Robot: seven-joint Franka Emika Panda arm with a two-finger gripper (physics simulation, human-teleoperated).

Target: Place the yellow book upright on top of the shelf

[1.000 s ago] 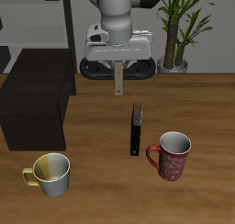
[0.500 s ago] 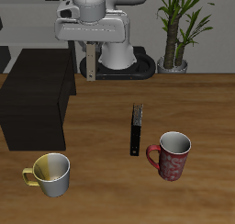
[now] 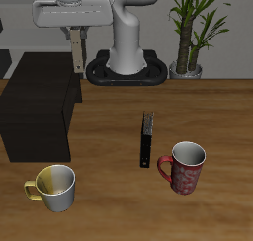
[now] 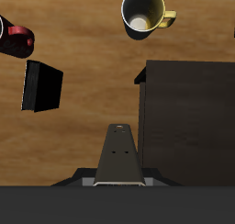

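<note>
The yellow book (image 3: 76,52) hangs upright and edge-on from my gripper (image 3: 76,33), which is shut on its upper end. It is held high, above the back edge of the black shelf (image 3: 38,105) at the side nearer the table's middle. In the wrist view the book (image 4: 119,154) shows as a dark grey strip reaching out from the gripper, beside the edge of the shelf's top (image 4: 188,117).
A thin all-dark book (image 3: 146,138) stands on the table's middle, also seen in the wrist view (image 4: 42,86). A red mug (image 3: 184,167) is beside it. A yellow mug (image 3: 55,187) stands near the front edge before the shelf. A potted plant (image 3: 192,33) is at the back.
My gripper has carried the yellow book up and sideways from above the table's middle to above the shelf's back edge. Nothing else has moved.
</note>
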